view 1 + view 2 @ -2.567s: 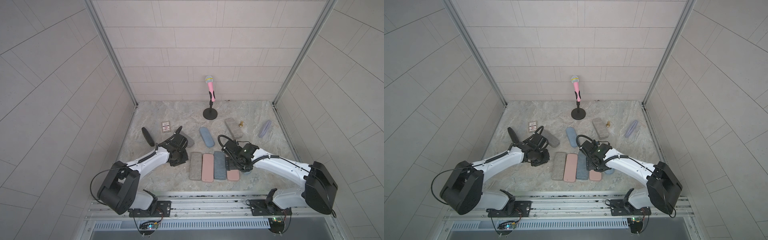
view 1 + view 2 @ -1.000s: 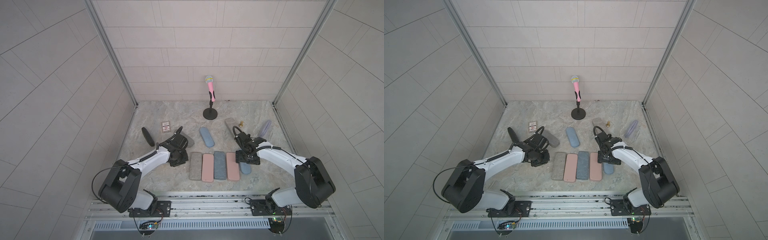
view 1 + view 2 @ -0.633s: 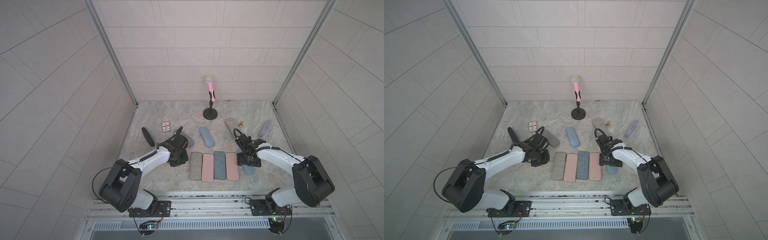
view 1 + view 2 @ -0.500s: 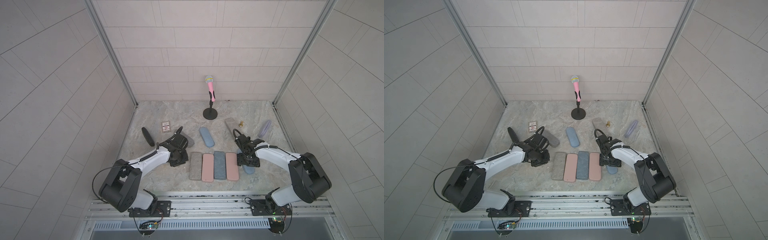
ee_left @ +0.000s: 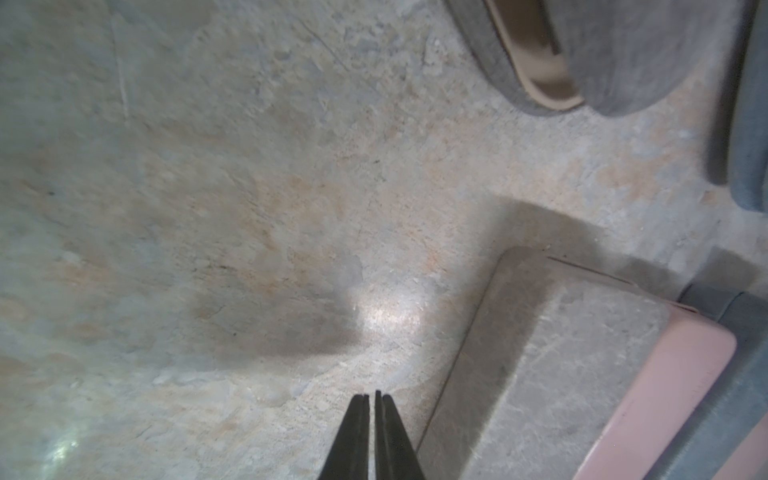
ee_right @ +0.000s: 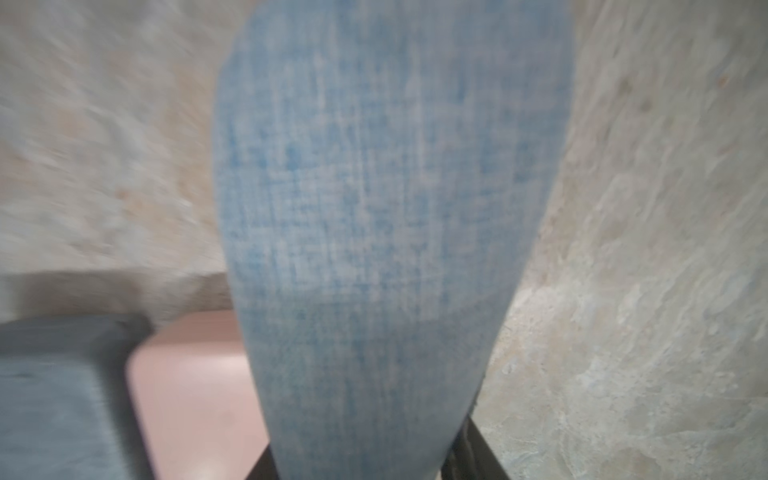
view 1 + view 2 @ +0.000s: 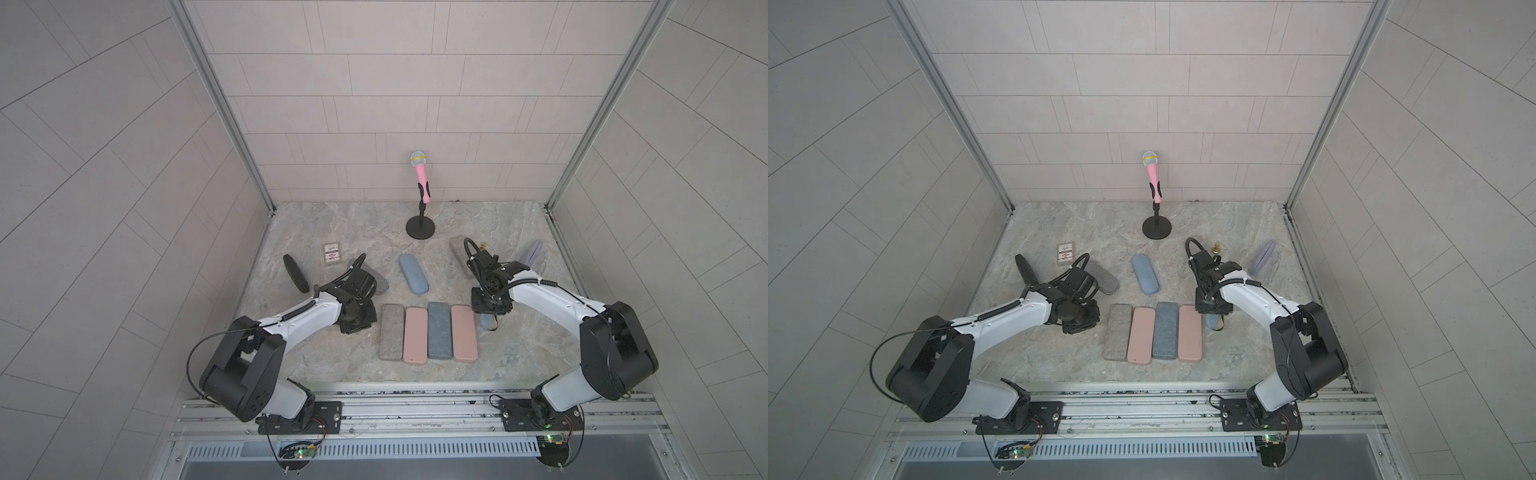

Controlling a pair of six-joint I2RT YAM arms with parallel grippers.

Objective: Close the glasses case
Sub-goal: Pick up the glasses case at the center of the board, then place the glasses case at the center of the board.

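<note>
A light blue fabric glasses case [image 6: 374, 208] is held above the stone floor just right of a row of flat cases; it shows in both top views [image 7: 485, 323] [image 7: 1212, 323], mostly covered by the arm. My right gripper [image 6: 365, 457] [image 7: 488, 309] straddles its near end, one dark finger pressed to each side of it. The wrist picture is blurred. My left gripper [image 5: 372, 397] [image 7: 356, 324] is shut and empty, low over the floor beside the grey case [image 5: 540, 374] at the row's left end [image 7: 391, 332].
The row holds grey, pink [image 7: 415, 334], blue-grey [image 7: 439, 330] and pink [image 7: 464, 332] cases. Further back lie another blue case [image 7: 413, 274], an open grey felt case [image 5: 540, 50], a black case [image 7: 296, 273], a card box [image 7: 332, 254], a lilac case [image 7: 533, 252] and a microphone stand [image 7: 420, 228].
My right arm left the pink case in the row, moved right to the light blue case, and its jaws have narrowed onto it. The left arm has stayed put.
</note>
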